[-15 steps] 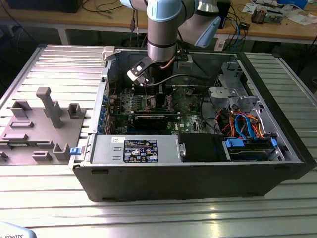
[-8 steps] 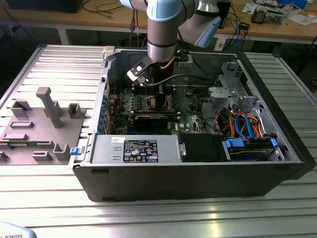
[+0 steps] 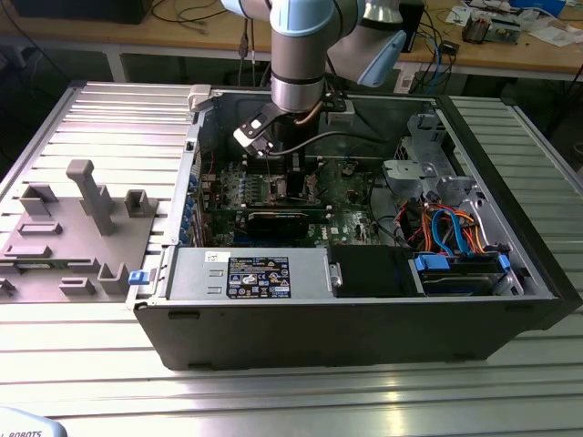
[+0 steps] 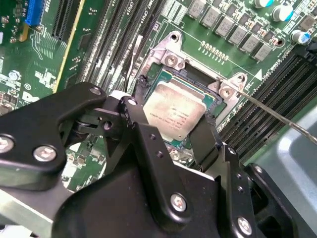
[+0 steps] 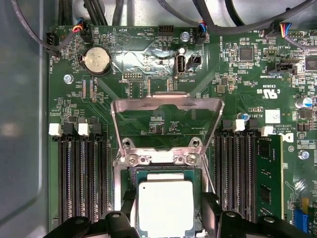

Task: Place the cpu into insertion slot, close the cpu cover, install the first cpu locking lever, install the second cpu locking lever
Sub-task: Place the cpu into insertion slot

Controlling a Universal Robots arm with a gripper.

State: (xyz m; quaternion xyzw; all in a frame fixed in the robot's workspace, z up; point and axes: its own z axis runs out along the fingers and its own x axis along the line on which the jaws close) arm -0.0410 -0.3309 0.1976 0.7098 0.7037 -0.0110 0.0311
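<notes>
Your gripper [image 5: 168, 214] hangs low inside the open computer case [image 3: 364, 319], over the motherboard [image 5: 148, 64] between its two banks of memory slots [image 5: 81, 178]. The cpu [image 5: 166, 206] lies in the insertion slot [image 5: 168, 171], looking flat and square to the rim. The fingers [image 5: 210, 210] appear released — a sliver of socket shows between each one and the chip's edge. The cpu cover [image 5: 166, 98] stands tipped open beyond the slot. To finish this placing well, hold the wrist plumb and avoid any sideways drag — a nudge could tilt the chip.
</notes>
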